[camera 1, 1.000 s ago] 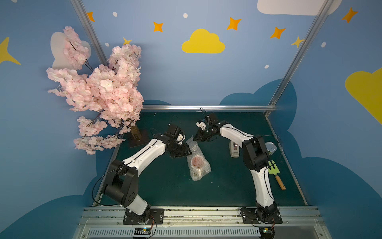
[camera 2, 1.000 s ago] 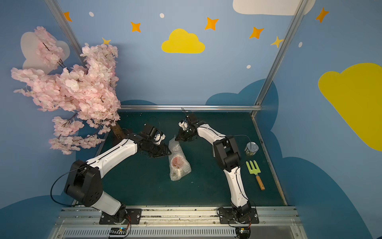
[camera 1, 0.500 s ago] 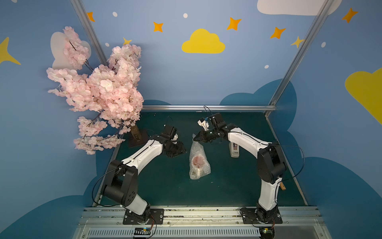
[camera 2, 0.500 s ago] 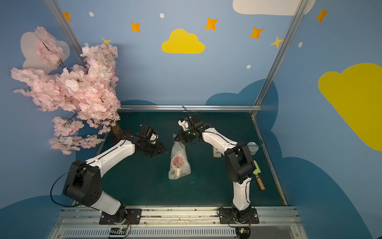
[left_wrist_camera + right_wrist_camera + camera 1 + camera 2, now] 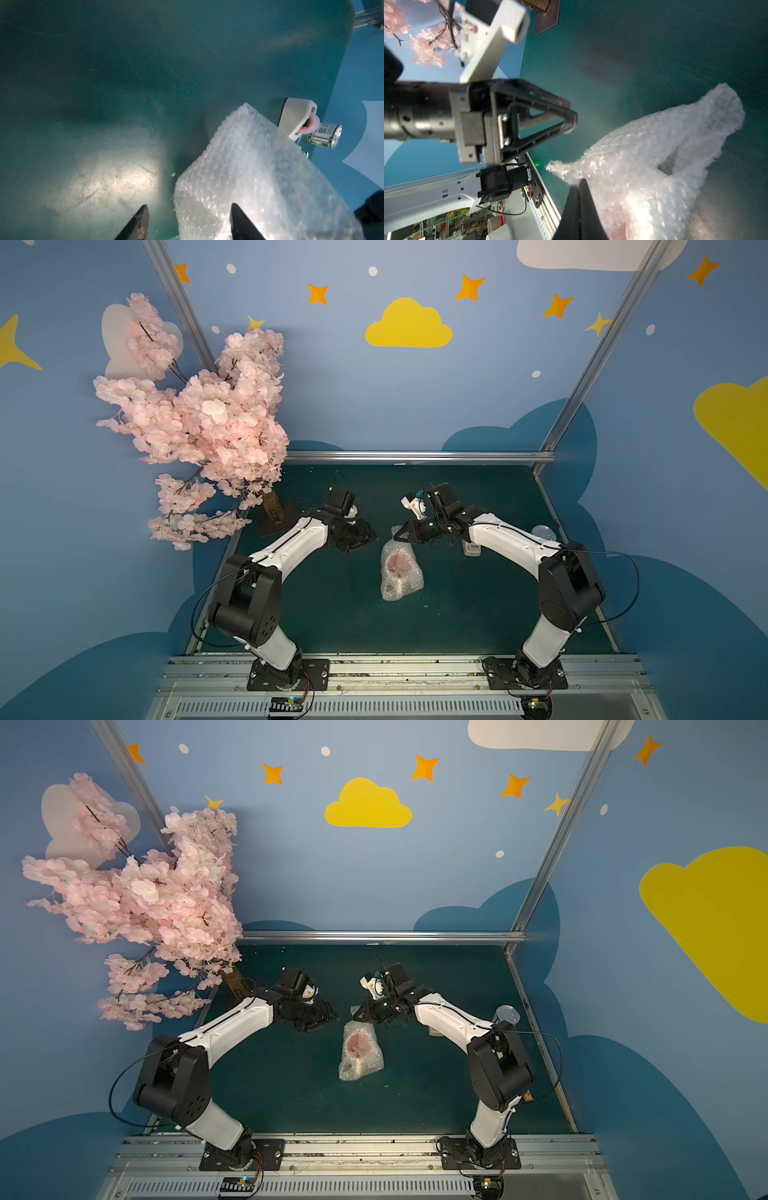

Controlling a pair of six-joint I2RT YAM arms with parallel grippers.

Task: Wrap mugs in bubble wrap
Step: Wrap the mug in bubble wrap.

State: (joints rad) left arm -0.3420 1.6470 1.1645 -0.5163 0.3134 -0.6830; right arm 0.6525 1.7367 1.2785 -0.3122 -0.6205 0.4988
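Two robot arms flank one mug [image 5: 400,565], its red inside showing pink through the plastic, enclosed in one crumpled sheet of bubble wrap [image 5: 405,587] at the middle of the green table [image 5: 332,614], nearer the arm bases than either gripper. Just beyond the mug, the right gripper [image 5: 399,536] has its fingers pressed together on a far corner of the bubble wrap. The left gripper [image 5: 373,536], just left of the mug, holds its two fingers apart with nothing pinched, one tip over the wrap's edge in the left wrist view. Right of the mug stands one beige tape dispenser [image 5: 297,117], partly hidden by the right arm in both top views, and farther right one silver tin can [image 5: 506,1016], its contents out of sight. Far left of the mug rises one pink blossom tree [image 5: 199,423].
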